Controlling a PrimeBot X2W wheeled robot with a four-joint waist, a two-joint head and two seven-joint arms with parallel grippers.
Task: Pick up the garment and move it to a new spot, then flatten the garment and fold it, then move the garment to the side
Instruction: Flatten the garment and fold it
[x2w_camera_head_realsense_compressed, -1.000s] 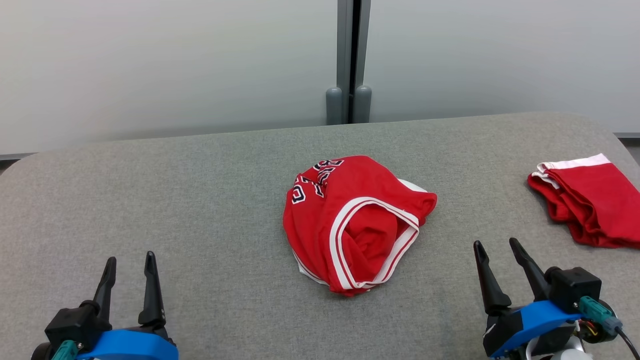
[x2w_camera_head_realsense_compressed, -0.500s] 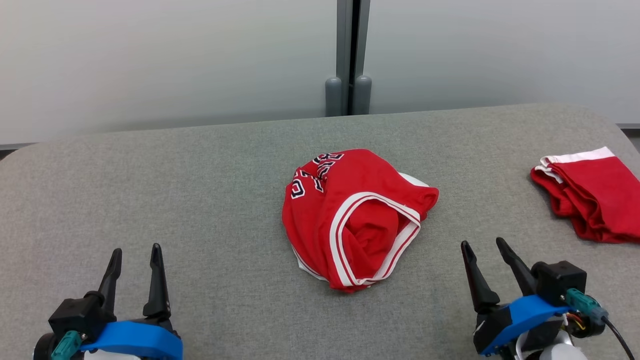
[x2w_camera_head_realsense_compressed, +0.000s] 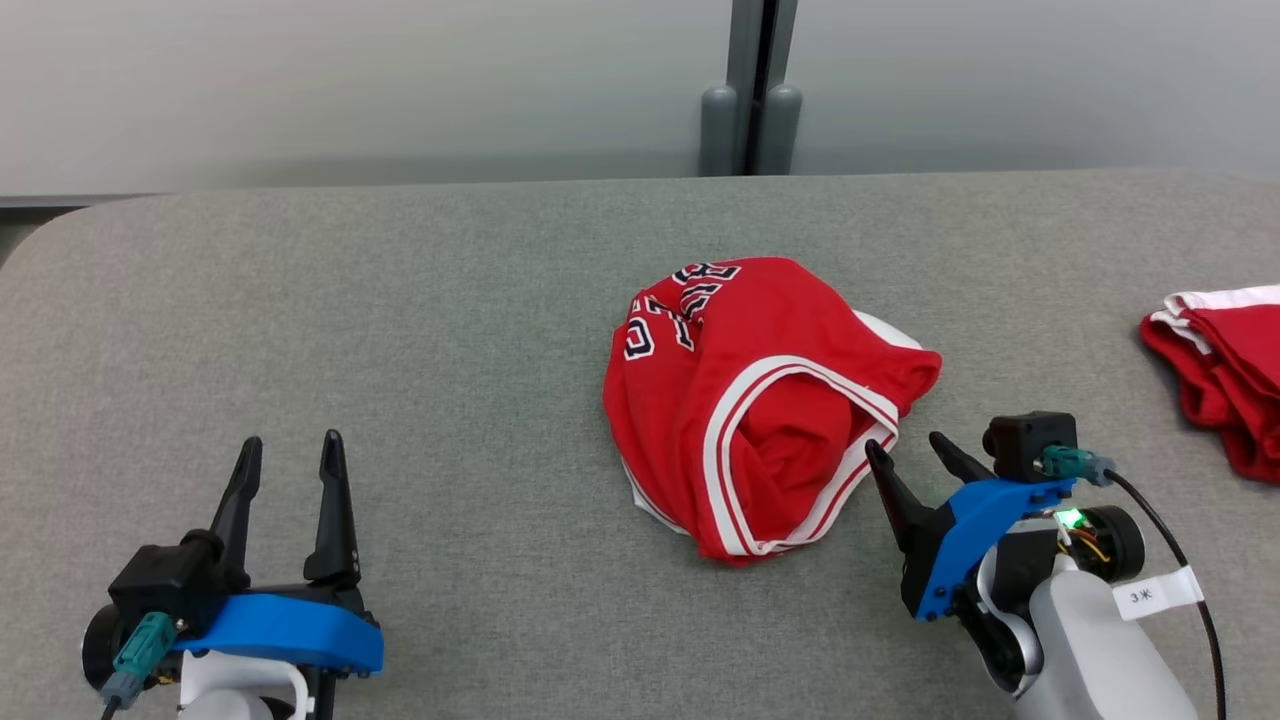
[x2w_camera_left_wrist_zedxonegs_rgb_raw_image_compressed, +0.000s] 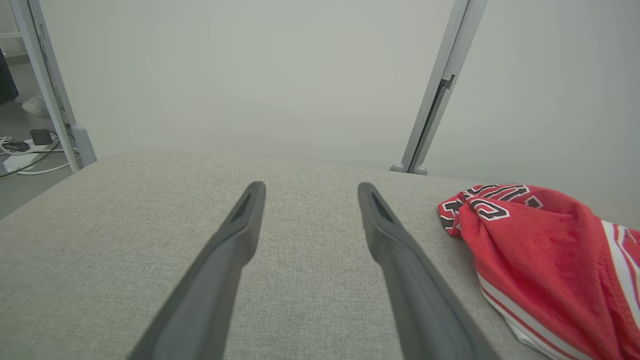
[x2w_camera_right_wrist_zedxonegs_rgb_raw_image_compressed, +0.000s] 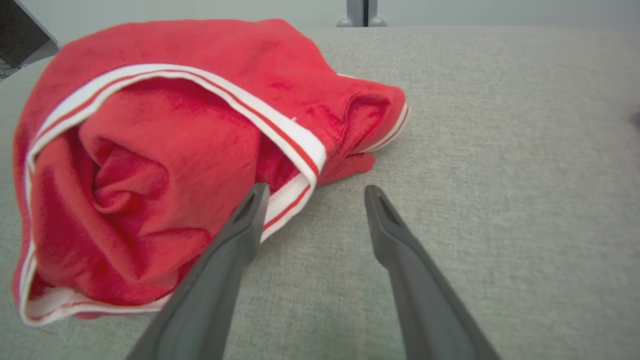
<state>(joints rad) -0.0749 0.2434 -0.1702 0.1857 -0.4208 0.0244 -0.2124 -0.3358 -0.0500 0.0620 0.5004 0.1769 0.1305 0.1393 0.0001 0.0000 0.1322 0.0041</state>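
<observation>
Garment: the crumpled red jersey with white-and-red striped trim and dark lettering (x2w_camera_head_realsense_compressed: 760, 400) lies bunched near the middle of the grey fabric-covered table (x2w_camera_head_realsense_compressed: 400, 300). Its banded opening faces my right side, and nothing is holding it.

Right gripper: my right gripper (x2w_camera_head_realsense_compressed: 904, 443) has its two dark fingers spread apart and empty, low at the jersey's right edge. In the right wrist view one finger (x2w_camera_right_wrist_zedxonegs_rgb_raw_image_compressed: 240, 235) sits at the striped hem (x2w_camera_right_wrist_zedxonegs_rgb_raw_image_compressed: 295, 140) and the other is over bare table. I cannot tell whether it touches the cloth. I read this as lining up to pinch the hem, the firmest edge to lift by.

Left gripper: my left gripper (x2w_camera_head_realsense_compressed: 291, 440) is also spread and empty, over bare table and well apart from the jersey. I judge it is parked there to leave the right arm room.

Second cloth: a folded red cloth with a white band (x2w_camera_head_realsense_compressed: 1215, 370) lies at the table's right edge, clear of the work.

Stage: the first step, with the pick not yet made.

Risk: I may catch only one layer, so the bundle could unroll or drag rather than lift.
</observation>
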